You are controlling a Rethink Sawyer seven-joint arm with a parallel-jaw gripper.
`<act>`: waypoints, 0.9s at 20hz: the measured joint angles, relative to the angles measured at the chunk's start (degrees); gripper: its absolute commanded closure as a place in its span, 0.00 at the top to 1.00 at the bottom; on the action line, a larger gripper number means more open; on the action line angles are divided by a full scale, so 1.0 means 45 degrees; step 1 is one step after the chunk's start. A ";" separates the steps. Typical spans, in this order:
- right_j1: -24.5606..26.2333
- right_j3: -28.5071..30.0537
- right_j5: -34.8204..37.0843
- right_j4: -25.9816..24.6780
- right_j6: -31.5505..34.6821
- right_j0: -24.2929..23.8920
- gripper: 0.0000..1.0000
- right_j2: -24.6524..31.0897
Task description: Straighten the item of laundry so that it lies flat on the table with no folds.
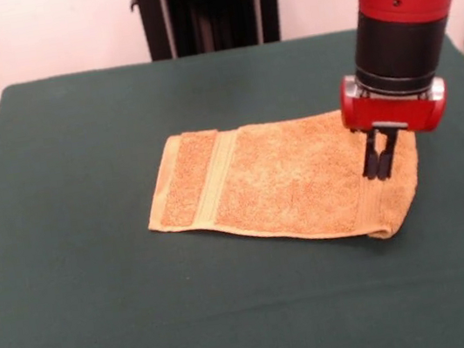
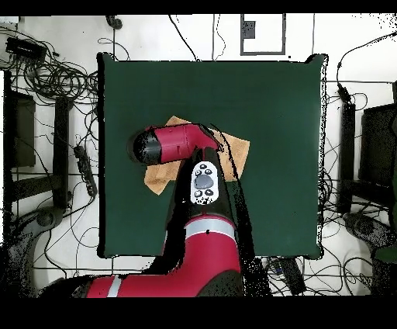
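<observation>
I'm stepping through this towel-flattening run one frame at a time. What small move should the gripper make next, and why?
Probably lower the gripper the last bit onto the towel and pinch its top layer. The towel looks doubled over, with a rounded fold at the edge just beyond the gripper, and the fingers sit close together right above that end on the table.

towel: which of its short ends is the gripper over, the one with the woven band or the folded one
The folded end. The gripper hangs with its tips close together over the towel by the doubled-over edge; the woven band lies toward the opposite end.
</observation>
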 measured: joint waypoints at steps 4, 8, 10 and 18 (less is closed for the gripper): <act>0.0028 -0.0040 0.0003 0.0222 0.0000 -0.0064 0.00 -0.0026; 0.0064 -0.0101 0.0003 0.0270 0.0000 -0.0071 1.00 -0.0061; 0.0132 -0.0168 0.0003 0.0267 0.0000 -0.0069 1.00 -0.0085; 0.1124 -0.1111 0.0000 0.0275 0.0000 -0.0121 1.00 -0.0087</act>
